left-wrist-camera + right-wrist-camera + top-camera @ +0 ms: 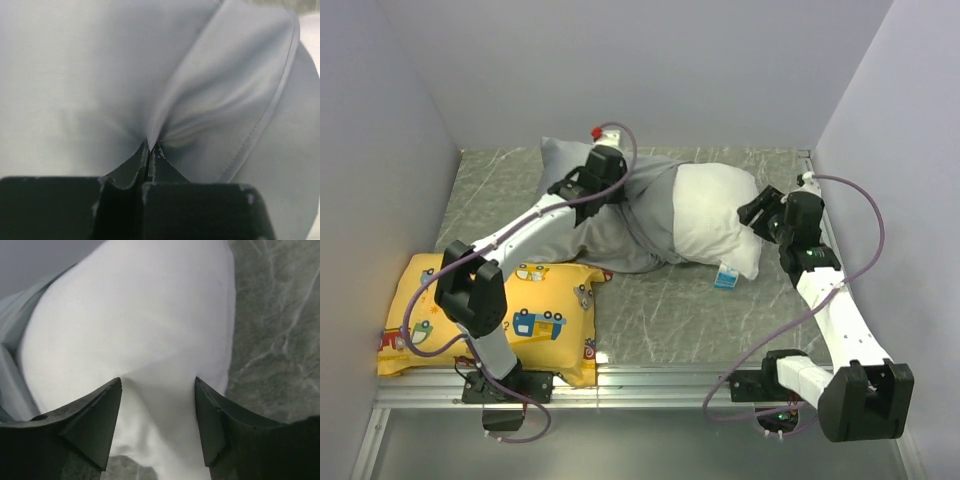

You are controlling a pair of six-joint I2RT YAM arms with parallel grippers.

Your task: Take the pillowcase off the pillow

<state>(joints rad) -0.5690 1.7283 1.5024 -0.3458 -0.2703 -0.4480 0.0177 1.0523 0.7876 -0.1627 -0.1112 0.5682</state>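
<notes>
The silver-grey pillowcase point(620, 225) lies crumpled across the middle of the table and still covers the left part of the pillow. The white pillow point(715, 215) sticks out of it on the right, its small blue tag point(725, 277) at the near corner. My left gripper point(595, 182) sits on top of the cover, shut on a pinched fold of the pillowcase point(210, 100), with the fingertips meeting at the crease point(150, 147). My right gripper point(760, 212) stands open at the pillow's right end. Its fingers point(100, 415) straddle a bulge of the pillow point(145, 325).
A yellow cushion point(520, 315) with a cartoon-vehicle print lies at the near left, under the left arm. The marbled grey-green tabletop point(680, 310) shows in front of the pillow. Walls close in on the left, back and right.
</notes>
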